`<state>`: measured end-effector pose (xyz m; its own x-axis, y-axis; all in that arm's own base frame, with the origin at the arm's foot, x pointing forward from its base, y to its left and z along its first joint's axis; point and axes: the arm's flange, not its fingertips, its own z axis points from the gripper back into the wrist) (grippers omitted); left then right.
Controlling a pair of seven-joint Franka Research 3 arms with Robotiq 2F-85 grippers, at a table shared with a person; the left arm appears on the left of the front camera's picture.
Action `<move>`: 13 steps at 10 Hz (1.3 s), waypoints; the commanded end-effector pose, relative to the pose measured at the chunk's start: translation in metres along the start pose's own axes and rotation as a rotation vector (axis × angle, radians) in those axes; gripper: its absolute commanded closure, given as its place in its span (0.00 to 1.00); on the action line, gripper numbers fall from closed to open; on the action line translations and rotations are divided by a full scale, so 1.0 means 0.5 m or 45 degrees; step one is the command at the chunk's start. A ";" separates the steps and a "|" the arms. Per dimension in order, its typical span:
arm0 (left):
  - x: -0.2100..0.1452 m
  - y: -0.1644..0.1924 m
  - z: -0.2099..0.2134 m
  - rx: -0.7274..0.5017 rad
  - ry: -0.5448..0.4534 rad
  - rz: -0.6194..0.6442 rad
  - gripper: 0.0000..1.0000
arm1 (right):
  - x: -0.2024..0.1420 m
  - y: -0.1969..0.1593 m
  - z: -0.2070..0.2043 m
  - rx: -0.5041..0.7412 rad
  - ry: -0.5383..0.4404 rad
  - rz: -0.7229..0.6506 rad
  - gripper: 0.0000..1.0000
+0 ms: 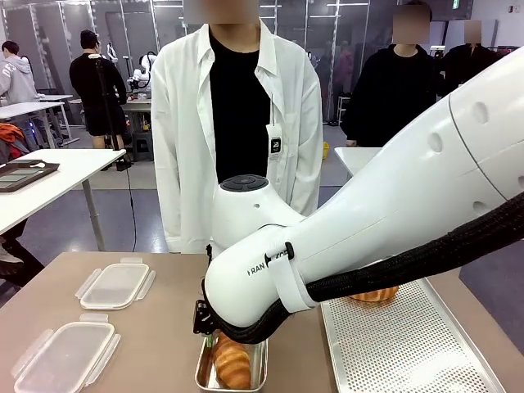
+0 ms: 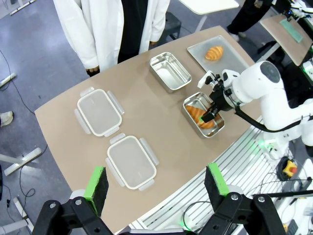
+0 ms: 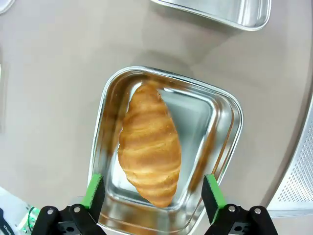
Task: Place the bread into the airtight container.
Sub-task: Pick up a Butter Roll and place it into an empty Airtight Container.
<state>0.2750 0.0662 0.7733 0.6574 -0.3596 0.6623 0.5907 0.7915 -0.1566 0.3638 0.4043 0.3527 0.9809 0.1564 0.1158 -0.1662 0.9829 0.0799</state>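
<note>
A golden croissant, the bread [image 3: 149,147], lies lengthwise in a shiny steel airtight container [image 3: 222,122] on the brown table. My right gripper [image 3: 152,193] hovers just above it, open, with a green pad on either side of the bread's near end and nothing held. From the front, the bread [image 1: 233,364] and its container [image 1: 205,375] sit under the big white right arm. High over the table my left gripper [image 2: 155,182] is open and empty. It looks down on the right gripper [image 2: 208,115] above the bread [image 2: 200,117].
A second, empty steel container [image 2: 169,71] stands farther back. Another croissant [image 2: 213,52] rests on the perforated tray [image 1: 409,344] at the right. Two clear lids [image 2: 99,111] [image 2: 132,162] lie at the table's left. A person in a white coat [image 1: 237,123] stands at the far edge.
</note>
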 end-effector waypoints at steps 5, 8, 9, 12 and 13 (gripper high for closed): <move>-0.001 -0.001 0.002 -0.018 0.003 -0.026 0.00 | -0.001 0.002 -0.002 0.004 -0.001 0.005 0.00; -0.001 -0.001 0.002 -0.018 0.003 -0.026 0.00 | -0.001 0.002 -0.002 0.004 -0.001 0.005 0.00; -0.001 -0.001 0.002 -0.018 0.003 -0.026 0.00 | -0.001 0.002 -0.002 0.004 -0.001 0.005 0.00; -0.001 -0.001 0.002 -0.018 0.003 -0.026 0.00 | -0.001 0.002 -0.002 0.004 -0.001 0.005 0.00; -0.001 -0.001 0.002 -0.018 0.003 -0.026 0.00 | -0.001 0.000 -0.002 -0.001 0.003 0.003 0.00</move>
<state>0.2750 0.0662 0.7733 0.6574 -0.3596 0.6623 0.5907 0.7915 -0.1566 0.3634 0.4042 0.3517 0.9807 0.1588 0.1136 -0.1683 0.9826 0.0791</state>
